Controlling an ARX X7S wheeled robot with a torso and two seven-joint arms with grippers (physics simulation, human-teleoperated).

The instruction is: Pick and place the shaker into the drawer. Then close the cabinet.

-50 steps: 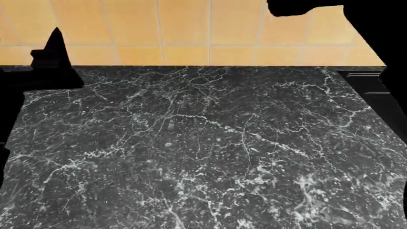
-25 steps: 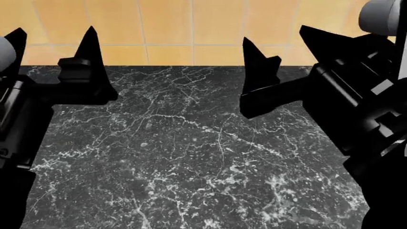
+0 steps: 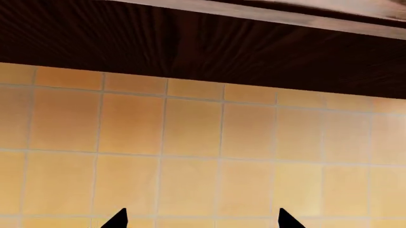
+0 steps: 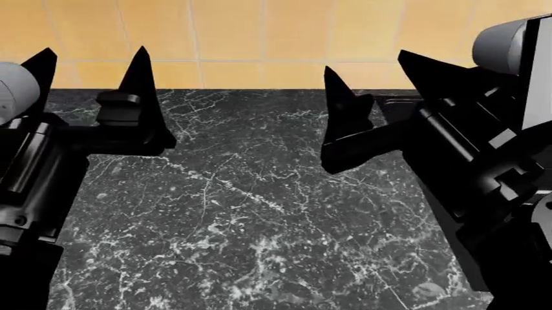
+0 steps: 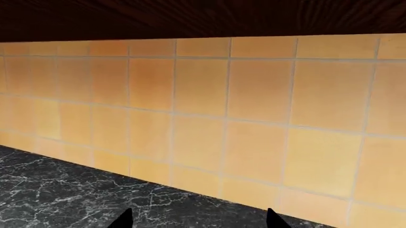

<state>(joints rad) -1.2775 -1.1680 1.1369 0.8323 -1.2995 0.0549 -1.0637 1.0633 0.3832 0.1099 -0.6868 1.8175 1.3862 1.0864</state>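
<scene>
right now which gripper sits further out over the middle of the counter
The right gripper: its inner finger stands above the counter mid-width, while the left gripper stays at its left edge.

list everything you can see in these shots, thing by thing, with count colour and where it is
countertop: one, black marble with white veins, fills the lower part of the head view, runs back to the wall
tiled wall: one, orange-yellow square tiles with pale grout, behind the countertop, in all three views
wooden underside: one, dark brown, above the tiles in both wrist views
dark inset panel: one, black, at the back right of the countertop, mostly hidden by the right arm; cannot tell what it is
shaker, drawer: none in view
left gripper: one, black, fingers apart, empty, over the countertop's left side
right gripper: one, black, fingers apart, empty, over the right side
</scene>
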